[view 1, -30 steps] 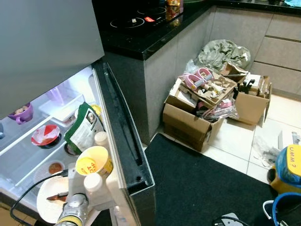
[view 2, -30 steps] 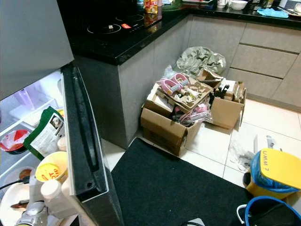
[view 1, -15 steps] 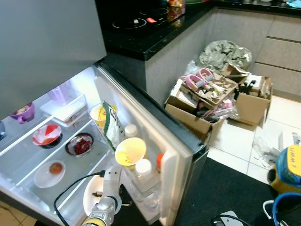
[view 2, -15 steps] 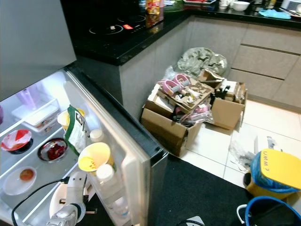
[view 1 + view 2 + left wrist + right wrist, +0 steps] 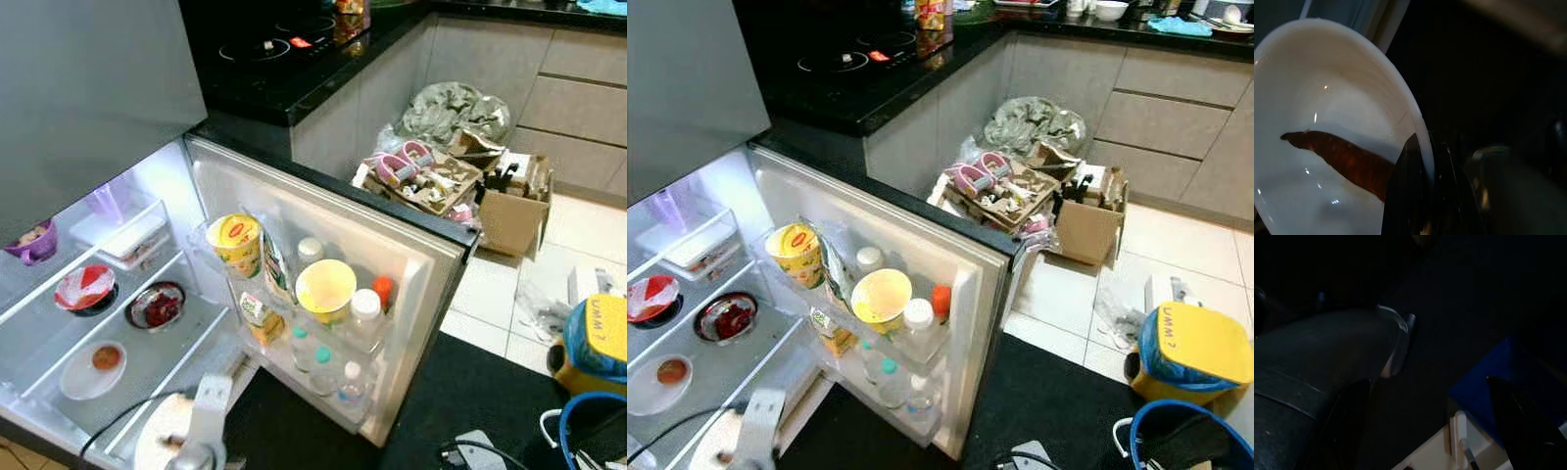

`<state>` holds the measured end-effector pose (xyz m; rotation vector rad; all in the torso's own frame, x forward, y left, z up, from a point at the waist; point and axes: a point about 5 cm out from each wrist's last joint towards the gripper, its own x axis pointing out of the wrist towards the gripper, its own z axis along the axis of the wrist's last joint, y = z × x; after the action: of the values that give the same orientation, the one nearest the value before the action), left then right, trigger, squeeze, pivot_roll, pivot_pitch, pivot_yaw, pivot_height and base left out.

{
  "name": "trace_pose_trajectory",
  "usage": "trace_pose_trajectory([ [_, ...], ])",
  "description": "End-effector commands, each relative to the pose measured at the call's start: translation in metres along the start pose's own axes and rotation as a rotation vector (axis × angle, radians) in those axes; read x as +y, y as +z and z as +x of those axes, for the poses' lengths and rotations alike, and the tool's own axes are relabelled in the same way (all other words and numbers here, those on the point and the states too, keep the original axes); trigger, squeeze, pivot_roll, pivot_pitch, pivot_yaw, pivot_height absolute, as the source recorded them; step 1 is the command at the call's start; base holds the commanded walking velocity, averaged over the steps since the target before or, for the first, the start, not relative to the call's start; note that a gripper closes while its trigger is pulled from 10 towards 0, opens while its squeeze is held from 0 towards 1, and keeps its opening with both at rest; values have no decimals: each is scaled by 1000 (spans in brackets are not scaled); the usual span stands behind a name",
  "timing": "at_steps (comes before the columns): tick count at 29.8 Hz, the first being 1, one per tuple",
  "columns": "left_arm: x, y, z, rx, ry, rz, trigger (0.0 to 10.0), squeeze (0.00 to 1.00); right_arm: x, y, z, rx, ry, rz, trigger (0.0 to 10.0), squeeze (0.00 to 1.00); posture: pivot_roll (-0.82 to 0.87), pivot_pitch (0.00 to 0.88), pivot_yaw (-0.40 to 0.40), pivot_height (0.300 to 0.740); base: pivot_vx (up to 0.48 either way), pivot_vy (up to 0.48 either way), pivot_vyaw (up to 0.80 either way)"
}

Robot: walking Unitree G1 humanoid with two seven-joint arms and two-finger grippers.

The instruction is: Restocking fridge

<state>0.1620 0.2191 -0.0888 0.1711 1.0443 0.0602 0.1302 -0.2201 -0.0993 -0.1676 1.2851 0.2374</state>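
White plate (image 5: 1327,98), rim pinched, partly cropped.

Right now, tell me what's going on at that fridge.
The robot stands before the open fridge, whose door is swung wide, its racks full of bottles and a yellow cup. The left gripper pinches the rim of a white plate bearing a reddish-brown piece of food, low in front of the bottom shelf, not yet set inside. Bowls already sit on the shelves. The right arm hangs idle beside a blue bin.
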Motion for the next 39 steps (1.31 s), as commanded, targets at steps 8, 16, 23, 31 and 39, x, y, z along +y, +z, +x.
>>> trace_pose_trajectory([
  [8, 12, -51, -10, 169, 52, 176, 10000, 0, 13, 41, 0, -157, 110, -140, 10000, 0, -21, 0, 23, 740, 0, 0, 0],
  [16, 9, -62, -13, 202, 32, 227, 10000, 0, 26, 84, -8, -297, 316, -236, 10000, 0, -19, 0, 20, 740, 0, 0, 0],
  [23, 6, -61, -13, 202, 9, 248, 10000, 0, 39, 130, -31, -425, 676, -349, 10000, 0, -19, 0, 17, 740, 0, 0, 0],
  [31, 4, -61, -13, 202, 3, 259, 10000, 0, 53, 175, -58, -657, 888, -354, 10000, 0, -19, 0, 15, 740, 0, 0, 0],
  [39, 4, -64, -14, 208, 2, 262, 10000, 0, 32, 209, -68, -820, 570, -270, 10000, 0, -18, 0, 14, 740, 0, 0, 0],
])
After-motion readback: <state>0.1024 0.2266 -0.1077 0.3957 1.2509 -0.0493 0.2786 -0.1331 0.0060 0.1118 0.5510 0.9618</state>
